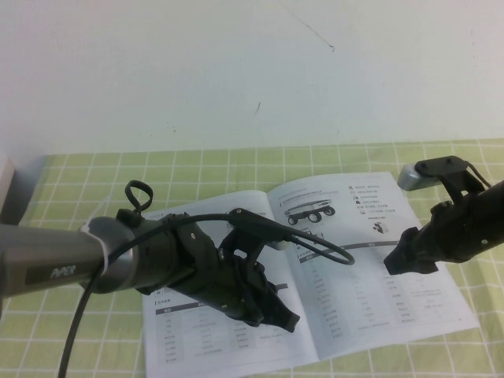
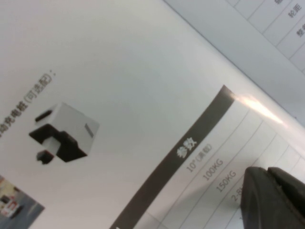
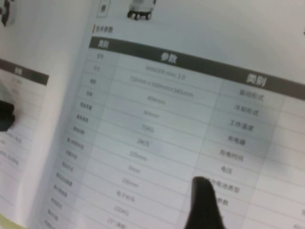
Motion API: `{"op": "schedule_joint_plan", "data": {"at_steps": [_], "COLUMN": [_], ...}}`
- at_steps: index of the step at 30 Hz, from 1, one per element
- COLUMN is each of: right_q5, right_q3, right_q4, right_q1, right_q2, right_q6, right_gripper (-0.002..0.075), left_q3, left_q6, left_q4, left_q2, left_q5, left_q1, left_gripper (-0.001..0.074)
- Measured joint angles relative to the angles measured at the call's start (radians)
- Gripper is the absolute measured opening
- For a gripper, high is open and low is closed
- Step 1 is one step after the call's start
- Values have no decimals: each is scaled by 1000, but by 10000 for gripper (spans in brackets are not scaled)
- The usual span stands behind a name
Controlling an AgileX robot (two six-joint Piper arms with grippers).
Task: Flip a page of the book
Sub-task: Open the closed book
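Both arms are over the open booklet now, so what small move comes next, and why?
Probably lower the right gripper onto the right page of the open white paper booklet, then drag it leftward. That page lies flat, unlifted. The left gripper sits over the left page near the spine.

table (image 1: pixel 94 169): green checked cloth | on it: open book (image 1: pixel 354 260), lying flat

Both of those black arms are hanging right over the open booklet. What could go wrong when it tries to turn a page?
The left gripper sits low over the open white printed booklet's left page, near the spine; pressing there could crease the glossy paper or grab several sheets together. The right gripper hovers over the right page, so the two arms might pull the booklet in opposite directions. The booklet lies loose on the green checked tablecloth and may slide instead of the page lifting.
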Motion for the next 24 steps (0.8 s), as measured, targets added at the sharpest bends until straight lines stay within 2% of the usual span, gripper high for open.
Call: {"op": "schedule_joint_plan", "data": {"at_steps": [4, 8, 11, 13, 19, 21, 24], "right_q5": [7, 12, 16, 16, 16, 25, 61], "right_q3": [-2, -2, -2, -2, -2, -2, -2], "right_q4": [-73, -251, -366, -409, -421, -404, -363], "right_q1": [0, 0, 0, 0, 0, 0, 0], "right_q2": [0, 0, 0, 0, 0, 0, 0], "right_q6": [9, 113, 199, 228, 279, 301, 315], "right_gripper": [396, 290, 264, 294, 558, 592, 587], "left_q3": [0, 0, 0, 0, 0, 0, 0], "left_q6": [0, 0, 0, 0, 0, 0, 0], "left_q4": [0, 0, 0, 0, 0, 0, 0], "left_q2": [0, 0, 0, 0, 0, 0, 0], "left_q5": [0, 0, -1, -2, -4, -5, -5], "left_q1": [0, 0, 0, 0, 0, 0, 0], "left_gripper": [-4, -4, -4, -4, -4, -4, -4]}}
